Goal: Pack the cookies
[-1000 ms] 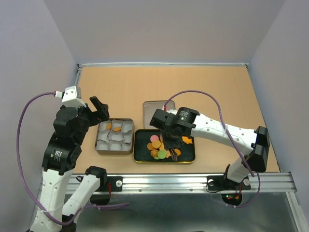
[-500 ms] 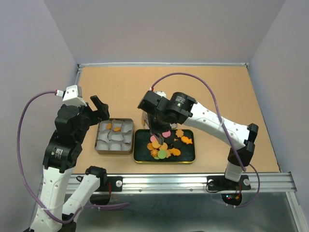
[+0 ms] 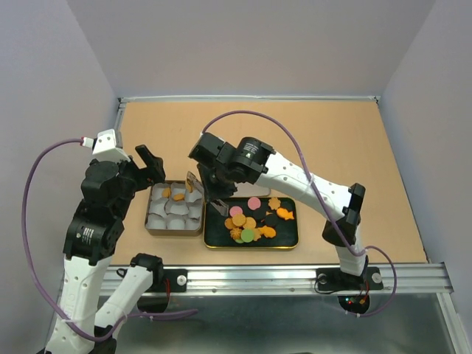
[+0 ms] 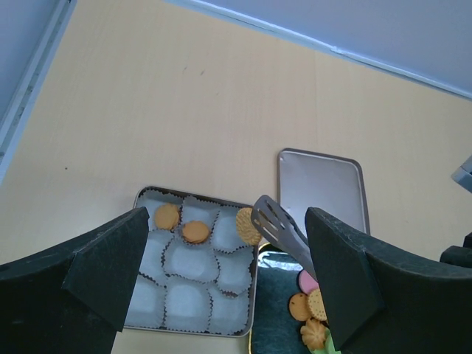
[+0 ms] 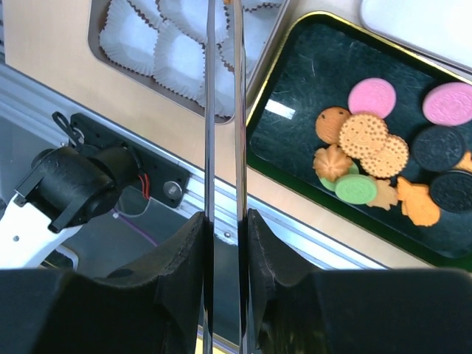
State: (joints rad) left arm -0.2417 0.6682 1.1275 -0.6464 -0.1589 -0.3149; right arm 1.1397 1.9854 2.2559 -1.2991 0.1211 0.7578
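My right gripper [image 3: 215, 196] is shut on a pair of metal tongs [image 5: 222, 110]. The tong tips [image 4: 274, 221] pinch a tan round cookie [image 4: 247, 226] over the right edge of the tin of white paper cups [image 3: 174, 233]. Two orange cookies [image 4: 167, 216] [image 4: 195, 231] lie in the tin's far cups. Several more cookies [image 3: 251, 225], pink, green, black, tan and orange, lie in the black gold-rimmed tray [image 3: 289, 245] to the right. My left gripper [image 3: 147, 166] hangs open and holds nothing, above and left of the tin.
A flat silver lid [image 4: 321, 184] lies on the table behind the tray, mostly covered by my right arm in the top view. The metal rail of the arm bases [image 3: 280, 276] runs along the near edge. Grey walls enclose the brown tabletop.
My right arm has swung left from over the black tray to the tin's right edge, carrying the tongs with the tan cookie. The left arm has barely moved.
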